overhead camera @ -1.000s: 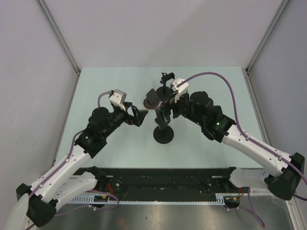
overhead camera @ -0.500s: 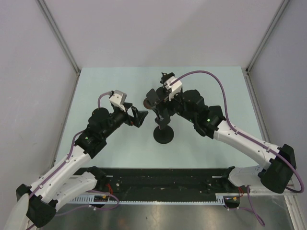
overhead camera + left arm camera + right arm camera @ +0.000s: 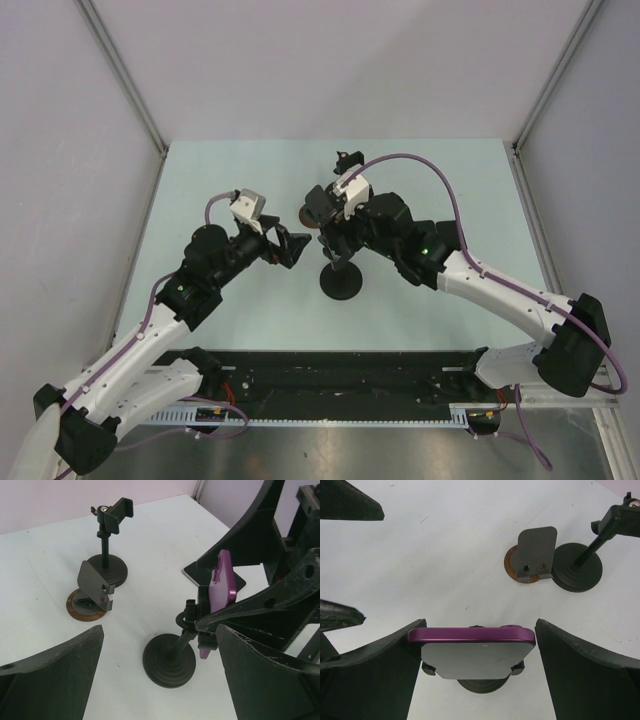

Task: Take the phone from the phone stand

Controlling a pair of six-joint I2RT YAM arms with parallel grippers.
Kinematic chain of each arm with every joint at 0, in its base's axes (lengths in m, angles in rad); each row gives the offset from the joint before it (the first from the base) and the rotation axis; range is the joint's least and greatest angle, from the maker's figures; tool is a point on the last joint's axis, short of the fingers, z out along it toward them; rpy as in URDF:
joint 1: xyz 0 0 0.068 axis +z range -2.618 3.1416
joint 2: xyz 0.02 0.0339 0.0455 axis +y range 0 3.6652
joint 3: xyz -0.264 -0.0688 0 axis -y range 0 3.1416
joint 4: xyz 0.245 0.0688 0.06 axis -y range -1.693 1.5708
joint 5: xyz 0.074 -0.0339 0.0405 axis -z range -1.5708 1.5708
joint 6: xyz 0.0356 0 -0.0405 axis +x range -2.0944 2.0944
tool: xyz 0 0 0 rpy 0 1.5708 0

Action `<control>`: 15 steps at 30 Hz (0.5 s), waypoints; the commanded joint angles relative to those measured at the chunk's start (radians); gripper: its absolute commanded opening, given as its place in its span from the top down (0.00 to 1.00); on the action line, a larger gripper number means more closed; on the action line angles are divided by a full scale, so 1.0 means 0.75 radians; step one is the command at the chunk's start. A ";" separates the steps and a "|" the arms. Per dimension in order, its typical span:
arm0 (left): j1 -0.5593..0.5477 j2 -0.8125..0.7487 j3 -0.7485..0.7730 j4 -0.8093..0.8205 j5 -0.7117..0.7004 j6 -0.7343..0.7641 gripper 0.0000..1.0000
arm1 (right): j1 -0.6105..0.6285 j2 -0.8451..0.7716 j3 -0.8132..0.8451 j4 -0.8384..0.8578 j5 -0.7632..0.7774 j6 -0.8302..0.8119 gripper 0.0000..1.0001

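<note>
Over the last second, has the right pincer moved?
Yes. The right pincer has shifted left in the top view, judged against the phone stand, whose round base stayed put.

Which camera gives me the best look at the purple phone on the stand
The right wrist view: the phone fills the middle, its purple top edge and grey face plain inside the right gripper. The left wrist view shows the phone edge-on, partly behind a finger. In the top external view the right arm covers it.
</note>
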 commanded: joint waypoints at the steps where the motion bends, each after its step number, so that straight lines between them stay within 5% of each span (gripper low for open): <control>1: 0.004 -0.018 -0.006 0.031 0.100 -0.013 0.00 | 0.011 0.018 0.013 0.015 0.048 -0.024 0.10; 5: -0.010 -0.026 -0.016 0.034 0.121 -0.001 0.00 | 0.013 0.012 0.005 0.017 0.036 -0.022 0.26; 15: -0.118 0.058 -0.098 0.136 0.172 0.072 0.00 | 0.018 -0.033 0.003 0.058 0.046 0.009 0.97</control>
